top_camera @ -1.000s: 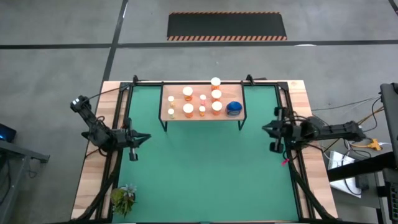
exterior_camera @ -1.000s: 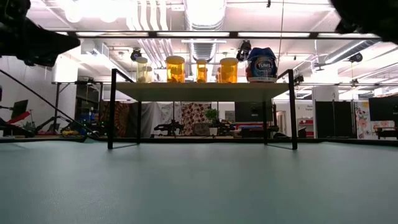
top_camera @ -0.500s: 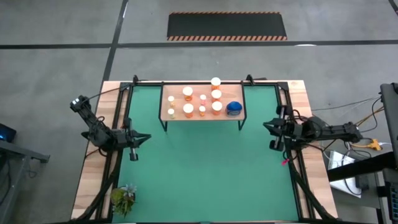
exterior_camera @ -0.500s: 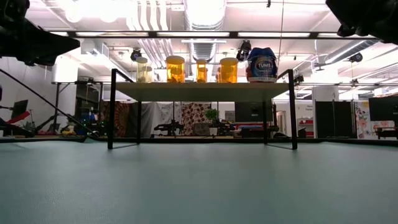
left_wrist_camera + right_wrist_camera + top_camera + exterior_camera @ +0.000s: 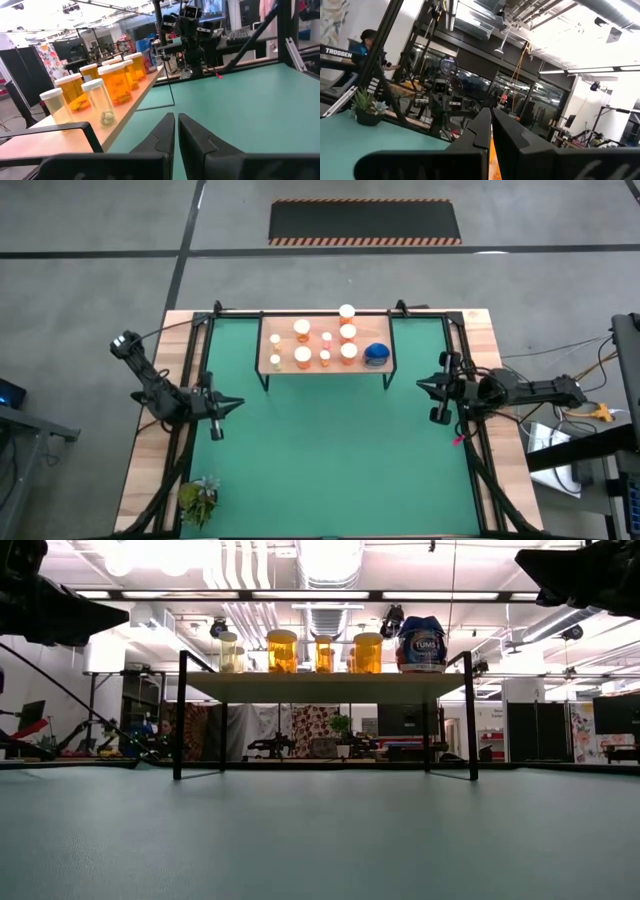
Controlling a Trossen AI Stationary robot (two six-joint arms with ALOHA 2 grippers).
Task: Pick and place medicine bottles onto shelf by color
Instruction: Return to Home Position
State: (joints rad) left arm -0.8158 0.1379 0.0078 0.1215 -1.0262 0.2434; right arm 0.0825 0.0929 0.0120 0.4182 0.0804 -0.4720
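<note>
Shelf point(image 5: 131, 106): left wrist view alone shows pills point(image 5: 106, 118), probably, in bottles point(image 5: 101, 100).

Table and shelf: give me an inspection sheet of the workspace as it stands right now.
Surface: green mat, carrying the shelf at its far edge.
Job's things: about seven orange bottles, two clear ones and one blue bottle, all upright on the shelf, blue at the right end.
Clutter: small plant at the near left corner.
Grippers: left gripper and right gripper both shut, empty, at the table's sides.
Cables: loose cables right of the table.
Surroundings: striped floor mat beyond the table; a person in the room.
</note>
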